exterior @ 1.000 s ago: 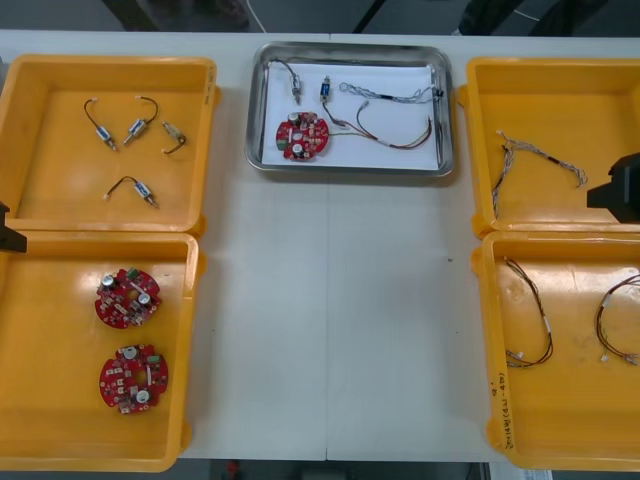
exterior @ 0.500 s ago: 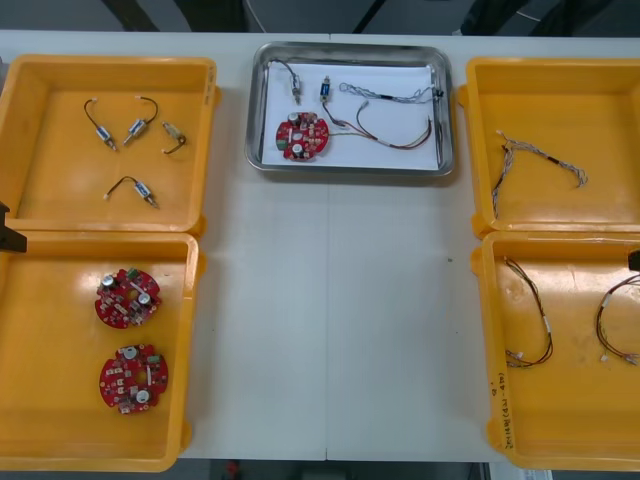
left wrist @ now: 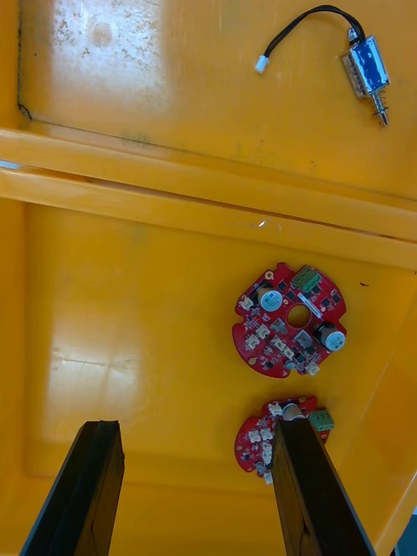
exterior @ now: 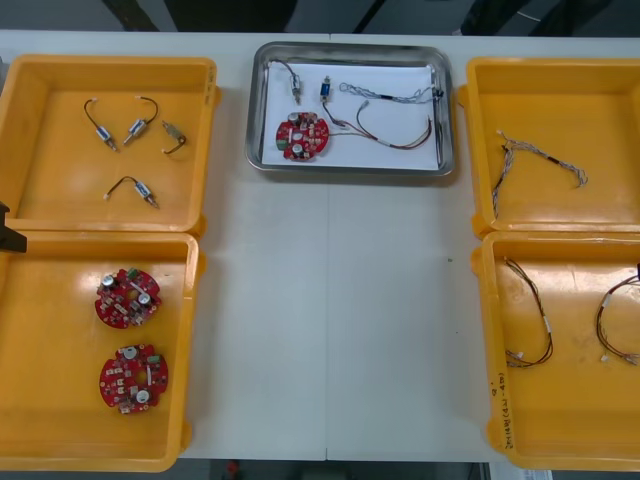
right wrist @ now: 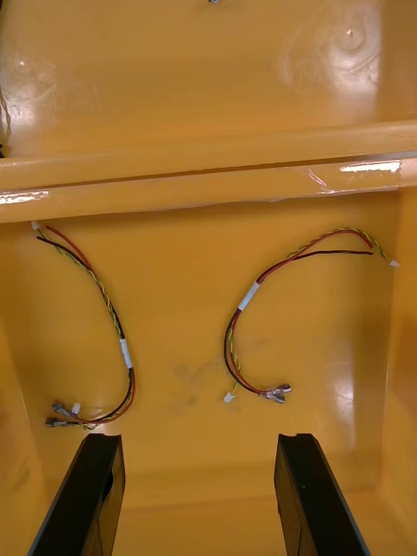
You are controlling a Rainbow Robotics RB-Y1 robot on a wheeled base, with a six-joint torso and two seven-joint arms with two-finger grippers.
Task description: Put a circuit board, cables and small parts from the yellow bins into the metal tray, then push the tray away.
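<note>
A light tabletop (exterior: 330,320) seen from above. At far left, the far-left bin (exterior: 40,180) holds four small metal parts (exterior: 133,128) with black leads. In front of it, the near-left bin (exterior: 60,400) holds two round red circuit boards (exterior: 127,297). The left hand (left wrist: 191,491) hovers over this bin, fingers wide apart and empty.

At far centre sits the metal tray (exterior: 350,168), already carrying one red board (exterior: 302,135), thin loose cables (exterior: 395,125) and two small parts (exterior: 296,92).

At right, the far-right bin (exterior: 540,80) holds a twisted cable (exterior: 530,148). The near-right bin (exterior: 570,410) holds two red and yellow cables (right wrist: 127,352). The right hand (right wrist: 195,495) hangs above them, spread open, gripping nothing.

The tray looks rigid, light and smooth-bottomed, so it should slide readily. Its near rim, at the middle, seems the best contact point, since an off-centre push could turn it. A gentle push would keep the limp cables and light board from shifting.
</note>
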